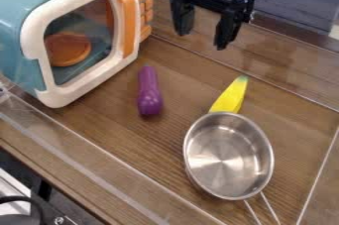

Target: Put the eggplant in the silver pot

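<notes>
Dark wood-grain tabletop spreads under me, with a teal and white toy microwave at the left, its door closed and an orange object inside. My gripper hangs above the far side of the table with its fingers spread apart and nothing between them. Below it the eggplant lies on the wood beside the microwave, a yellow banana toy rests to its right just beside the rim of the silver pot, and the eggplant sits apart from that pot.
</notes>
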